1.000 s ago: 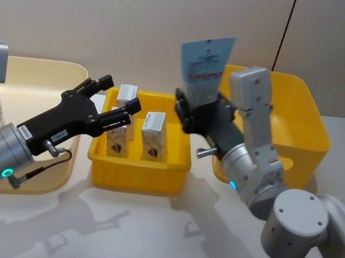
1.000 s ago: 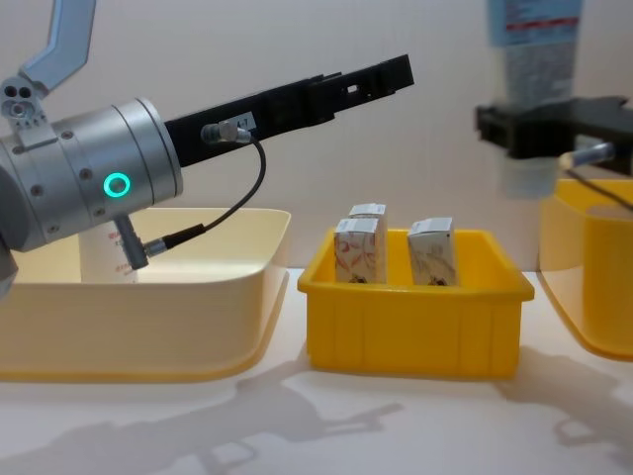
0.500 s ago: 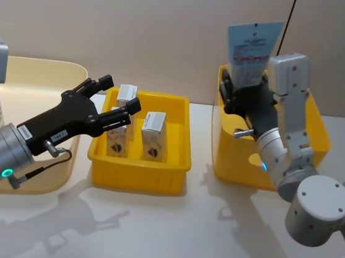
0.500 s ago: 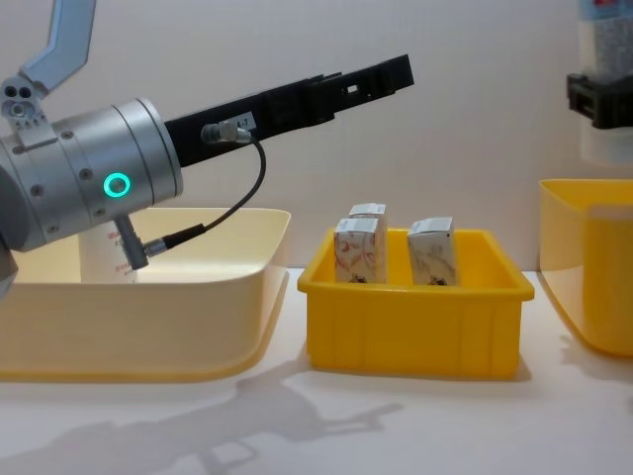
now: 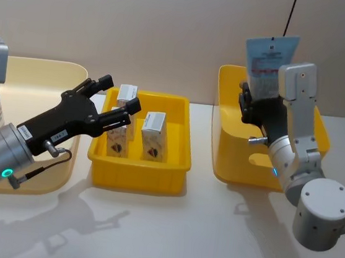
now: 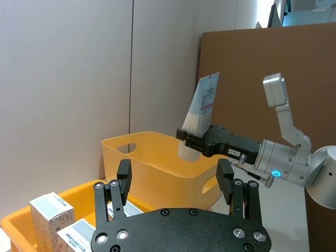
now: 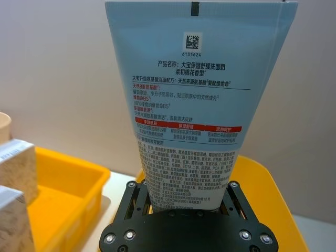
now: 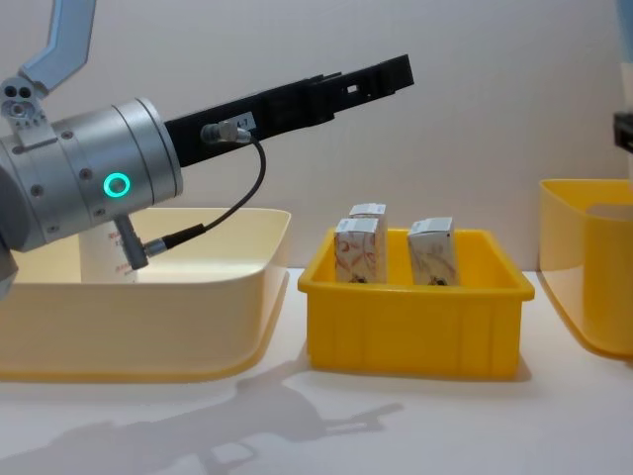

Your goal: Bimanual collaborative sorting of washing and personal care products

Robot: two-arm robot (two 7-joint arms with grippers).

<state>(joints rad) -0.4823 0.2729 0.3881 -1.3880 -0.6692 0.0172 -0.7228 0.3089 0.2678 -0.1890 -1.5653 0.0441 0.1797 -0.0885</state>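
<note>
Your right gripper (image 5: pixel 257 109): jaws clamped on pale-blue tube (image 5: pixel 269 60), upright above deep yellow bin (image 5: pixel 226 141); your left gripper (image 5: pixel 120 93): jaws spread, empty, above cartons (image 5: pixel 153 134) in small tray (image 5: pixel 139 178)

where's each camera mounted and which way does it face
Head view: high, facing forward and down; left claw open near the small yellow bin, right claw shut on the tube above the deep yellow bin.
Left wrist view: on the left arm, past its fingers toward the right claw.
Right wrist view: on the right arm, along its claw at the tube's print.
Chest view: low, facing across the table; left arm shows large.
Shared: head and chest both show the cartons in the small yellow bin.
</note>
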